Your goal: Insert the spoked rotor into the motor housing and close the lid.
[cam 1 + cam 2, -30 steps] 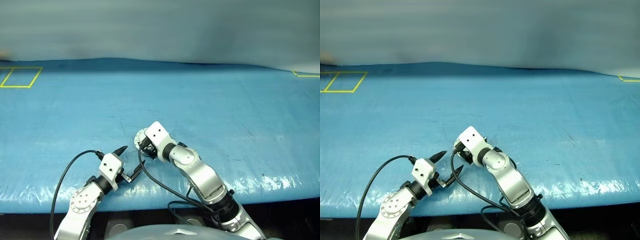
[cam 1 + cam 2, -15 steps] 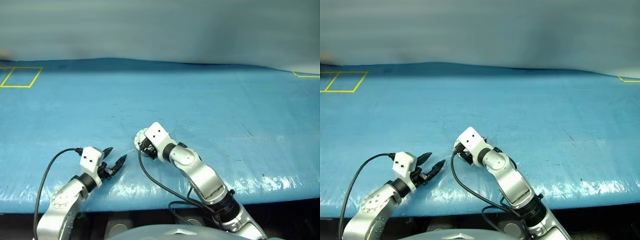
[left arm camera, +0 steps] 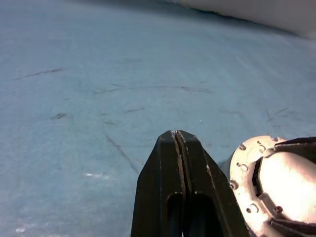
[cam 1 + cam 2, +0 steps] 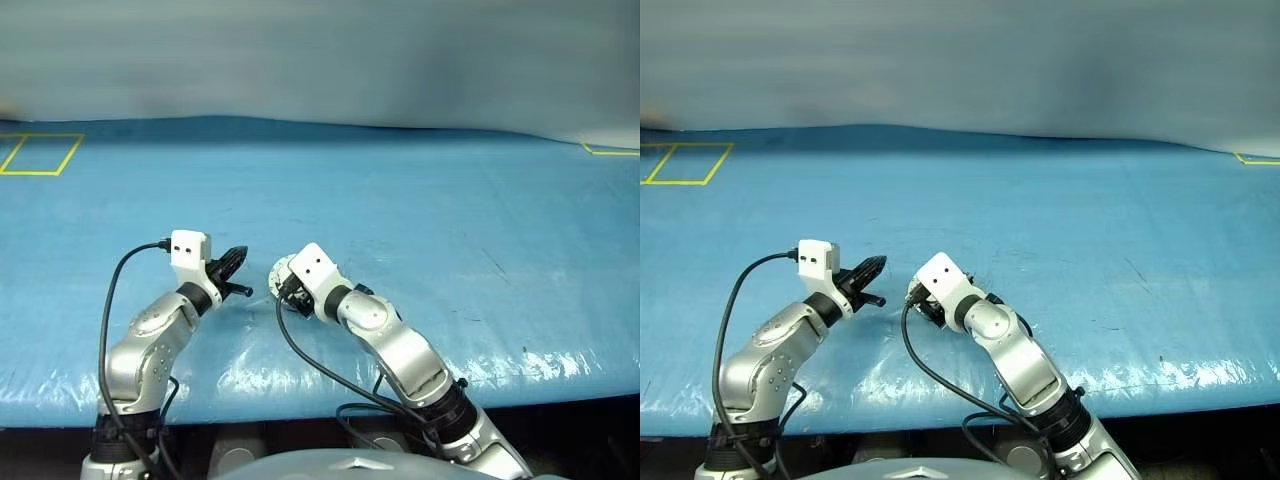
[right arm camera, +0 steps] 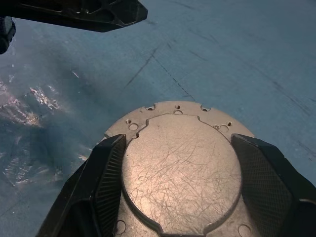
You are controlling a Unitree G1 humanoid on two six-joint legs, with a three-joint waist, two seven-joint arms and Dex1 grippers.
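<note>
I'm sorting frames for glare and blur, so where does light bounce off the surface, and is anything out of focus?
Left eye view: glare streaks on the blue table cover near its front edge; the far background is blurred. Right wrist view: shiny patches on the cover beside the motor housing, whose scratched face is sharp. Left wrist view: left gripper is sharp.

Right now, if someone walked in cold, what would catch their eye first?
The right claw gripping a round silver motor housing near the front middle of the blue table. Just to its left, the left claw hangs shut and empty, pointing toward the housing.
</note>
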